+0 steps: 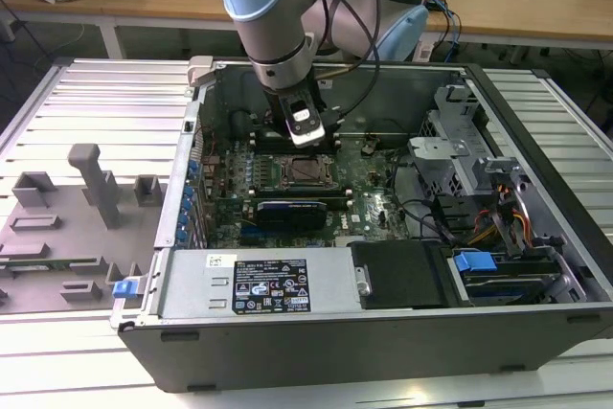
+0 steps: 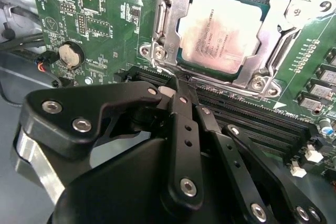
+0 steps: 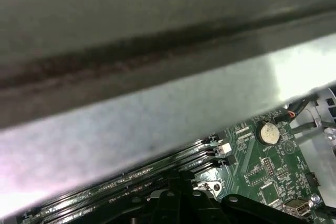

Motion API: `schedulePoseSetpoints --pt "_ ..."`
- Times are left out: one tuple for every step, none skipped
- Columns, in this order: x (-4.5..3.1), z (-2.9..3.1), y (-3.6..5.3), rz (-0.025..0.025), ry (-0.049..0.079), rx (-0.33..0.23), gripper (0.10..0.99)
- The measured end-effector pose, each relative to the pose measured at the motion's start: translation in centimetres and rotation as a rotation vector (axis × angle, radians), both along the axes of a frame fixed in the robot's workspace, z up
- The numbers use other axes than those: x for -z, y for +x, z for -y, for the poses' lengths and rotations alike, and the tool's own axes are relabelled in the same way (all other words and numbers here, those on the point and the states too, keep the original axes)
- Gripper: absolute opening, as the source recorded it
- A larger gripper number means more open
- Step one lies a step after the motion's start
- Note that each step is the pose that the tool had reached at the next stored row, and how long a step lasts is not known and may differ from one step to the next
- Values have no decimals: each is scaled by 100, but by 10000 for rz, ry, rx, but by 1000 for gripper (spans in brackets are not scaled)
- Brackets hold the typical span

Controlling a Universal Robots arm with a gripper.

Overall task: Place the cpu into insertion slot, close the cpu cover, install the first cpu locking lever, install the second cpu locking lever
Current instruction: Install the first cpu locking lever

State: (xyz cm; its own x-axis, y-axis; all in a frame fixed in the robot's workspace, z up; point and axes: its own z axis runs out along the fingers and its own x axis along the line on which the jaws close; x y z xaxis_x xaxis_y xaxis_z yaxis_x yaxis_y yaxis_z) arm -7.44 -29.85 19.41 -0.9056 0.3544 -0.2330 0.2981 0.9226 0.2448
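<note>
inside the open computer case [image 1: 316, 332] lying on the slatted worktop [image 1: 86, 102], on the green motherboard [image 2: 105, 19], the cpu [image 2: 220, 27] sits in the insertion slot [image 1: 284, 172] — a flat square chip with a dull silver-beige metal top and faint print across it. the cpu cover [image 2: 167, 24], a thin silver frame with a cut-out centre, lies flat around the chip, so the slot's dark centre is hidden beneath them. whether the wire levers beside the frame are latched is hard to make out.

the gripper [image 2: 176, 88] stands just beside the slot's rim, on the side of the long black memory slots [image 2: 252, 124], with its black fingers together at the tips. a small pale spot shows there, and whether something thin is pinched between them cannot be told. in the exterior view the arm hangs into the case from the worktop's far edge, and the fingertips are too small to make out.

in the first wrist view a blurred grey metal bar [image 3: 157, 77] crosses in front and cuts off the slot; past it lie memory slots and a coin battery [image 3: 268, 132]. grey fixture blocks [image 1: 91, 184] stand on the worktop toward the exterior view's left — right beside the case.
</note>
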Motion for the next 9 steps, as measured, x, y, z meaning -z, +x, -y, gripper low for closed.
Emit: schedulePoseSetpoints --pt "-15 1 0 -1 -5 -1 106" --pt "-27 1 0 -3 -6 -2 106" --pt "-37 1 0 -4 -7 -3 106" --pt "-46 1 0 -3 -23 -4 106" --pt "-64 1 0 -2 -108 -2 106" --pt "-76 1 0 -2 -183 -3 106" --pt "-89 1 -1 -3 -250 -2 106" --pt "-107 1 0 -5 -332 -3 106" --pt "-114 1 0 -4 -370 -2 106"
